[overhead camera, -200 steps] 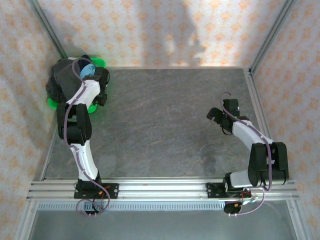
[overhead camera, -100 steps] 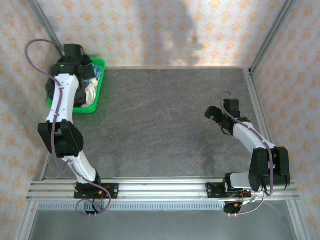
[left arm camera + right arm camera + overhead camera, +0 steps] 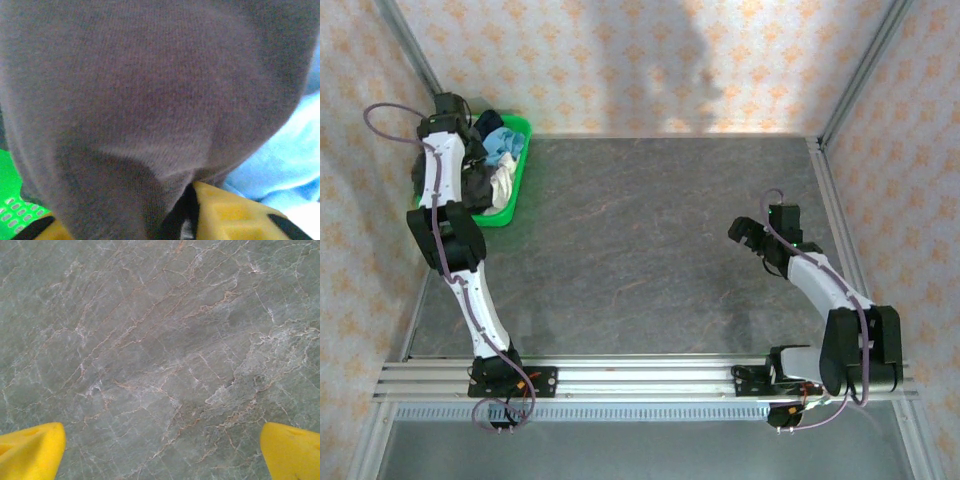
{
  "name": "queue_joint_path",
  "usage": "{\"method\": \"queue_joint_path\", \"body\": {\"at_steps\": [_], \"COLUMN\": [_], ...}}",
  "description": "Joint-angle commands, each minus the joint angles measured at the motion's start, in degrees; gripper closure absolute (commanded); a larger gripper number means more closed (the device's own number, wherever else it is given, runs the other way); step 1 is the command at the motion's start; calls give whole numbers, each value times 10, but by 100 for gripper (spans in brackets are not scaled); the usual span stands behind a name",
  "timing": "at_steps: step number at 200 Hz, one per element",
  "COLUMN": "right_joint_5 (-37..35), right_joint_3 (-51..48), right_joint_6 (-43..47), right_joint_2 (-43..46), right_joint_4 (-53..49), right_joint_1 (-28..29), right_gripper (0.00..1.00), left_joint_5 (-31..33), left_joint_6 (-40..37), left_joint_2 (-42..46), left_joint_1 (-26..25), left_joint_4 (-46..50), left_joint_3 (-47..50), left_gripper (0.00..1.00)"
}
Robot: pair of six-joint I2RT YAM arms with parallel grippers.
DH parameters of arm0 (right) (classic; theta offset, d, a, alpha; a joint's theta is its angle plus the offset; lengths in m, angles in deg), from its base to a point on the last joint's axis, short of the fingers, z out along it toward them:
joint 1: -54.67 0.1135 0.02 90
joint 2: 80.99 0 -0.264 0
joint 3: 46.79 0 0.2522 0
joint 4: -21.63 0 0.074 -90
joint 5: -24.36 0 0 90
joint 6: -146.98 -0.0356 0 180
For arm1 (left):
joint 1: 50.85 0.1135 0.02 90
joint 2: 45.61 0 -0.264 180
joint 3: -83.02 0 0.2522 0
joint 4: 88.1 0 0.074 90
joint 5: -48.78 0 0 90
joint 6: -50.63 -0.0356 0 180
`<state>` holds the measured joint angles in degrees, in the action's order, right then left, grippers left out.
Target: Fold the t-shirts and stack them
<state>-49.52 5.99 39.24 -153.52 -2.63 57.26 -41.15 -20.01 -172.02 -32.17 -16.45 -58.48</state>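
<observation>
Shirts first, from above: the t-shirts lie heaped in the green basket at the far left corner, none folded or stacked yet, so I judge the whole job is left. Left wrist: a dark brown-grey shirt smothers the lens, bunched between the fingers of my left gripper — whether they pinch it I cannot tell. Right wrist: my right gripper hangs spread wide and empty over the table

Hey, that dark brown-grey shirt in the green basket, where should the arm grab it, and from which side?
Probably best to pinch a raised fold of the dark brown-grey shirt from above: it lies bunched among the others, and the walls of the green basket would block a sideways approach.
</observation>
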Motion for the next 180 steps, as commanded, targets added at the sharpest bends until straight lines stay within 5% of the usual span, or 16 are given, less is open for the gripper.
{"method": "queue_joint_path", "body": {"at_steps": [1,25,97,131,146,180], "right_joint_5": [6,1,-5,-1,3,4], "right_joint_3": [-7,-10,-19,-28,-32,-33], "right_joint_6": [7,6,-1,-2,-3,-1], "right_joint_2": [15,17,30,44,61,74], "right_joint_4": [13,12,12,12,14,1], "right_joint_1": [4,3,3,3,3,3], "right_gripper": [1,1,1,1,1,1], "left_joint_5": [-16,-21,23,-150,-195,-190], "left_joint_6": [11,9,13,20,16,-14], "left_joint_2": [54,83,268,277,276,304], "left_joint_1": [-2,-2,-2,-7,-53,-208], "left_joint_4": [13,31,-11,-31,-27,-72], "left_joint_3": [3,-30,-62,-154,-207,-259], "left_gripper": [79,100,100,100,100,100]}}
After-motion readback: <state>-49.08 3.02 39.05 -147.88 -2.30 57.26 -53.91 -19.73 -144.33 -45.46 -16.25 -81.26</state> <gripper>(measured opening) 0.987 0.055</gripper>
